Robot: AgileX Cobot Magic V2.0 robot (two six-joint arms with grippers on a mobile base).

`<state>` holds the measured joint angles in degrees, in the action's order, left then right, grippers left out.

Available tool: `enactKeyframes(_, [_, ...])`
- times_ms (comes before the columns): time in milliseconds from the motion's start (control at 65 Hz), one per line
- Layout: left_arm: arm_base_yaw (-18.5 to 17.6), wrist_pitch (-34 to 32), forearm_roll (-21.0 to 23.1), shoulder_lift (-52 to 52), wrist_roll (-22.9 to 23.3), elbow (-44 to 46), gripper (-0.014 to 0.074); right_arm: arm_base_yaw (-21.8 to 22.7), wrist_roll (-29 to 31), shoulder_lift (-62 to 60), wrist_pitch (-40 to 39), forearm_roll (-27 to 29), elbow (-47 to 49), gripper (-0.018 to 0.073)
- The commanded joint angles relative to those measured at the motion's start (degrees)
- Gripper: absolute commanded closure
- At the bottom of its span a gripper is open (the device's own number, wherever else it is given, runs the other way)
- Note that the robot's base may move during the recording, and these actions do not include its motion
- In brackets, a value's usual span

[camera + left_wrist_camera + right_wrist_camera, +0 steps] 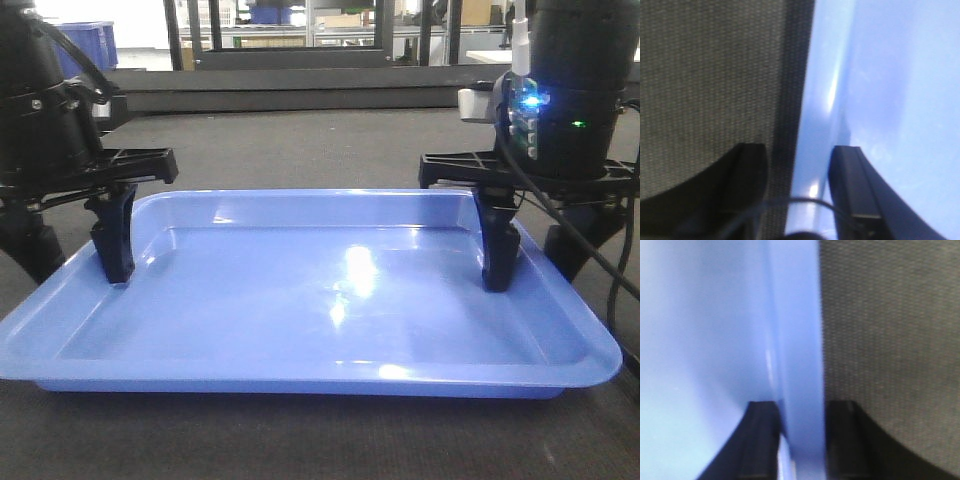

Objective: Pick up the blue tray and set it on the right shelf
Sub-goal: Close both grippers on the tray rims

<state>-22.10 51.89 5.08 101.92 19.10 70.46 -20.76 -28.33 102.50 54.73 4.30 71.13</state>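
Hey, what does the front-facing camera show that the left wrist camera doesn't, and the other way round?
Only the front-facing view shows the whole glossy light-blue plastic tray, the right claw on its opposite rim, and a dark-blue bin behind. Only the left wrist view shows the gap between the left claw's outer finger and the rim. Both show that claw straddling the rim over grey woven fabric.
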Motion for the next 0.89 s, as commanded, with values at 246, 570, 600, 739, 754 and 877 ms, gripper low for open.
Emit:
enactKeyframes(246, [-0.2, -0.8, -0.5, -2.6, -0.2, 1.2, 0.0530, 0.0, 0.4, -2.6, 0.1, -0.8, 1.2, 0.0327])
enactKeyframes(570, [-0.2, -0.8, -0.5, -2.6, -0.3, 1.2, 0.0544, 0.0, 0.6, -2.6, 0.1, -0.8, 1.2, 0.0328])
enactKeyframes(600, [-0.2, -0.8, -0.5, -2.6, -0.3, 1.2, 0.0544, 0.0, 0.6, -2.6, 0.1, -0.8, 1.2, 0.0330])
enactKeyframes(739, [-0.2, -0.8, -0.5, -2.6, -0.3, 1.2, 0.0544, 0.0, 0.8, -2.6, 0.1, -0.8, 1.2, 0.0388])
enactKeyframes(754, [-0.2, -0.8, -0.5, -2.6, -0.3, 1.2, 0.0544, 0.0, 0.8, -2.6, 0.1, -0.8, 1.2, 0.0393])
enactKeyframes(877, [-0.2, -0.8, -0.5, -2.6, -0.3, 1.2, 0.0544, 0.0, 0.8, -2.6, 0.0, -0.8, 1.2, 0.0403])
